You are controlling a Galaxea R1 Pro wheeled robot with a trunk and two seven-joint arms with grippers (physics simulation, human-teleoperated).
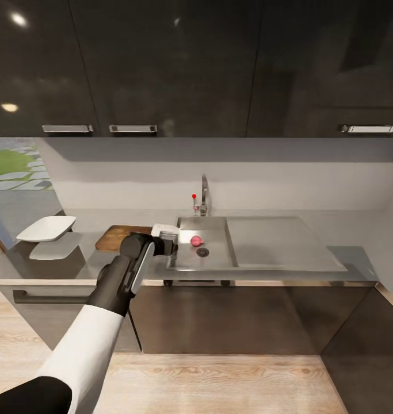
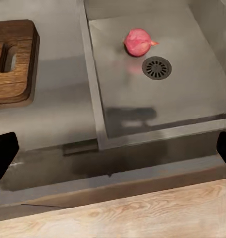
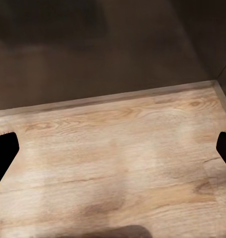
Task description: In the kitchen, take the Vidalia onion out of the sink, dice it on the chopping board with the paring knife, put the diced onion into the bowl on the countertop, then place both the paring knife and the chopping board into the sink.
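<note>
Pinkish-red round onion beside sink drain, left tool spread wide, empty

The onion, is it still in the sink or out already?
In. The onion lies on the sink floor beside the round drain, untouched.

One pinkish-red round onion in one rectangular stainless-steel sink; one dark brown wooden chopping board and one white shallow squarish bowl on the grey tabletop; three silver cabinet handles.

head and left wrist share sink, right wrist floorward
</note>
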